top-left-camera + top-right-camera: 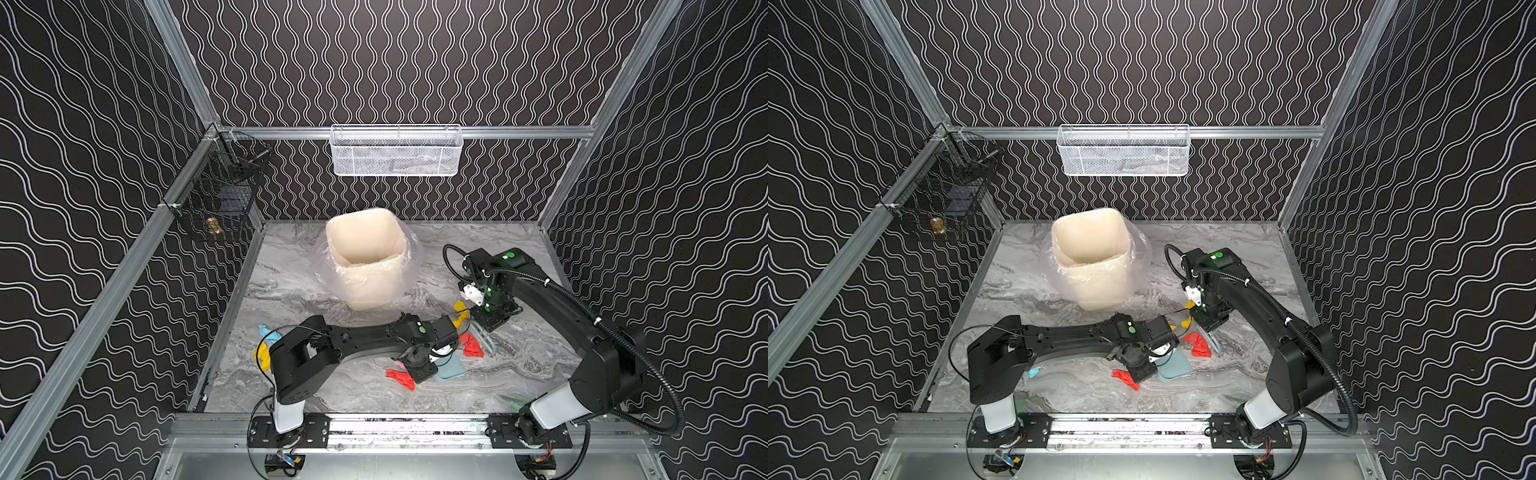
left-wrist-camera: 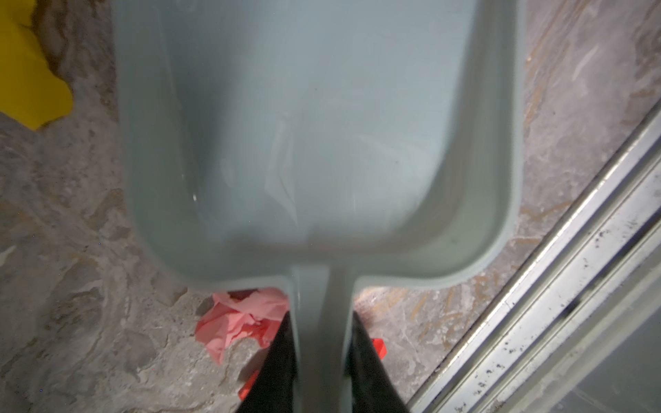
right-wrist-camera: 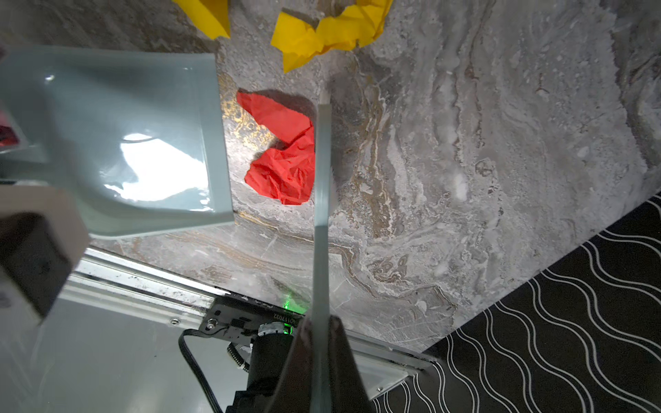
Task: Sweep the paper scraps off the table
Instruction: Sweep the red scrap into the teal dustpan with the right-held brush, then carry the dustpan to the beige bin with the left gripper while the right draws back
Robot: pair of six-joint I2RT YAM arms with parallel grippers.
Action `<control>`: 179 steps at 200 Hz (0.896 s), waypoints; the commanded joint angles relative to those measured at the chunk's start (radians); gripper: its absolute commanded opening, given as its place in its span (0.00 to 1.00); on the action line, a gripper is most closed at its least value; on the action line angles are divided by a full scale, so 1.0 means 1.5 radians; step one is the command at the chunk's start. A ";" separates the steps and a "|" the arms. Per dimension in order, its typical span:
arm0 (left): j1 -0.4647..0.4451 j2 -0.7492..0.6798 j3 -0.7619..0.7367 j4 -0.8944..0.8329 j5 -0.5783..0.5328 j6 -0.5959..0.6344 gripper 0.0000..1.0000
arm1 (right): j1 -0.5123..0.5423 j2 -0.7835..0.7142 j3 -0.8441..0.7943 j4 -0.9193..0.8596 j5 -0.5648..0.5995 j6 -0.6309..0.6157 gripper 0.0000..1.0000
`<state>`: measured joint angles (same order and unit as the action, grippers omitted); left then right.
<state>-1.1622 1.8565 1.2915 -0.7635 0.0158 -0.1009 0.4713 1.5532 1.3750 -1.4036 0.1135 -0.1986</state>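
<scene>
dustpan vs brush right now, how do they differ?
The dustpan is a broad, open scoop; the brush shows as a thin edge-on strip.
The left gripper is shut on the dustpan's handle; the right gripper on the brush's.
The brush sits against the red scrap; the dustpan is empty, with a gap to that scrap.
Shared: both pale blue plastic.

The dustpan [image 3: 118,143] is glossy plastic; the paper scraps [image 3: 282,157] are wrinkled, matt.
</scene>
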 commanded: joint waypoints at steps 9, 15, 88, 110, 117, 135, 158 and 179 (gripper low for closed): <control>0.000 0.001 -0.012 0.031 -0.011 -0.014 0.10 | 0.007 -0.007 0.017 -0.019 -0.067 -0.011 0.00; 0.000 0.003 -0.014 0.035 -0.011 -0.015 0.10 | 0.009 -0.009 0.021 -0.021 -0.081 -0.014 0.00; 0.000 0.006 -0.037 0.076 -0.019 -0.035 0.10 | 0.049 -0.033 0.021 -0.015 -0.185 -0.058 0.00; 0.000 0.006 -0.040 0.085 -0.019 -0.038 0.10 | 0.048 -0.036 0.035 -0.018 -0.162 -0.045 0.00; 0.000 0.006 -0.040 0.087 -0.018 -0.038 0.10 | 0.045 -0.039 0.040 -0.019 -0.140 -0.039 0.00; 0.000 0.009 -0.037 0.088 -0.016 -0.036 0.10 | 0.029 -0.044 0.045 -0.023 -0.063 -0.023 0.00; 0.000 0.008 -0.034 0.088 -0.014 -0.036 0.10 | -0.009 -0.042 0.035 -0.014 0.005 -0.009 0.00; 0.000 0.010 -0.036 0.087 -0.006 -0.036 0.10 | -0.013 -0.024 0.019 -0.002 -0.003 -0.011 0.00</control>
<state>-1.1625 1.8660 1.2358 -0.6350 -0.0048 -0.1505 0.4549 1.4952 1.4212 -1.4109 0.0669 -0.2226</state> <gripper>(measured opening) 0.216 0.088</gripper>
